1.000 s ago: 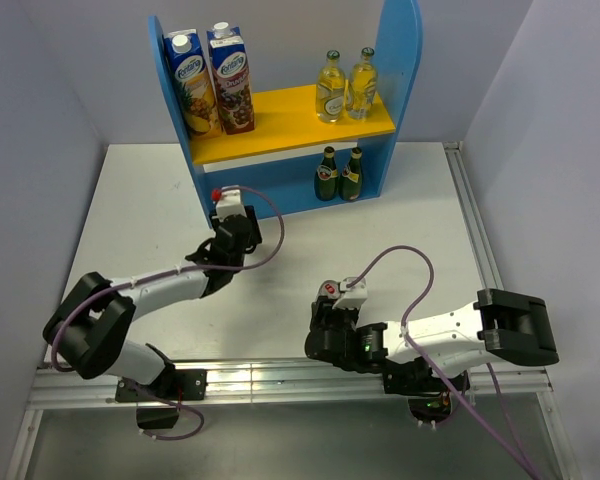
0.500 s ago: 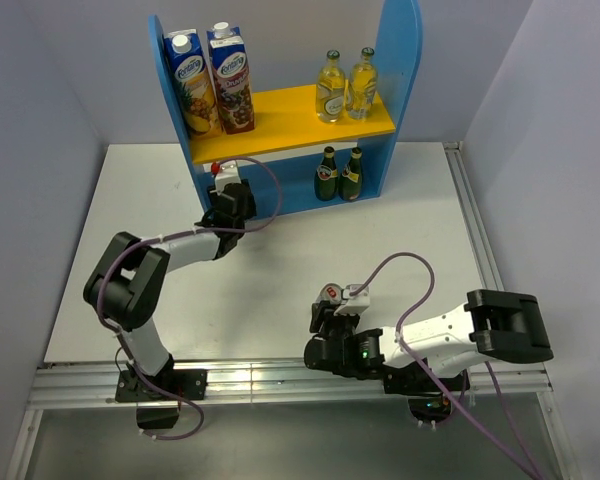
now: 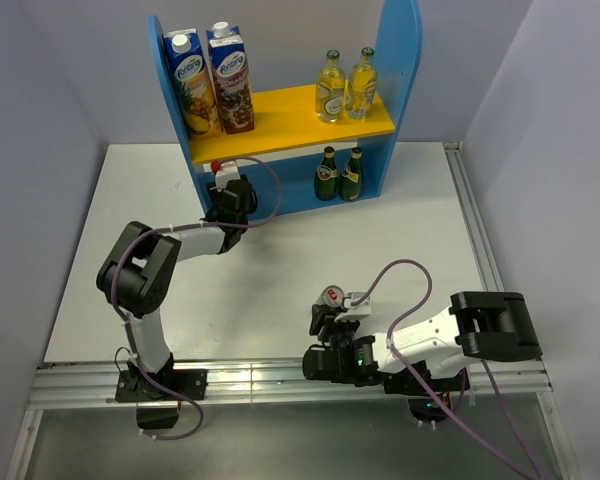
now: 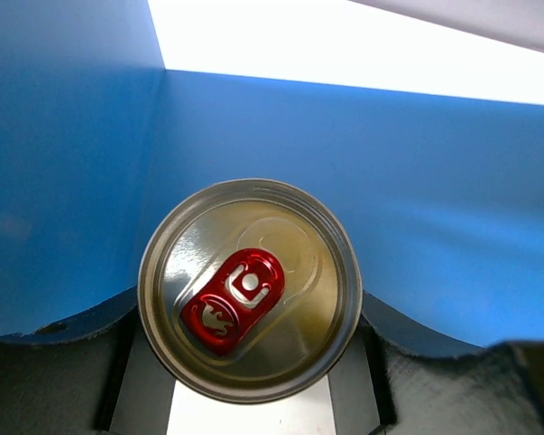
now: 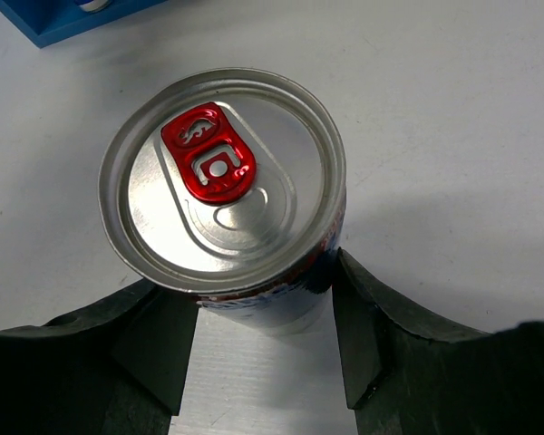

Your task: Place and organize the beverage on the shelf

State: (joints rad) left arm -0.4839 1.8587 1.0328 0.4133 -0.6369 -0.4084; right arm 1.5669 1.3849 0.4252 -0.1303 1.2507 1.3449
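Note:
The blue shelf (image 3: 405,60) stands at the back with a yellow upper board (image 3: 290,110). Two yellowish bottles (image 3: 330,88) stand on the board and two green bottles (image 3: 326,175) below them. My left gripper (image 3: 227,188) is shut on a red-topped can (image 3: 217,166) at the left of the lower compartment. In the left wrist view that can (image 4: 249,290) sits between the jaws, with the blue back panel (image 4: 417,163) close behind. My right gripper (image 3: 334,325) is shut on a second can (image 3: 330,294) near the front; in the right wrist view the can (image 5: 222,190) sits between dark fingers (image 5: 363,326).
Two tall juice cartons (image 3: 210,80) stand on the left of the yellow board. A metal rail (image 3: 280,378) runs along the table's near edge, and another rail (image 3: 472,220) lines the right side. Purple cables loop from both arms.
My left arm has reached forward, carrying its can into the shelf's lower left compartment. The right arm has barely moved, its can staying almost in place.

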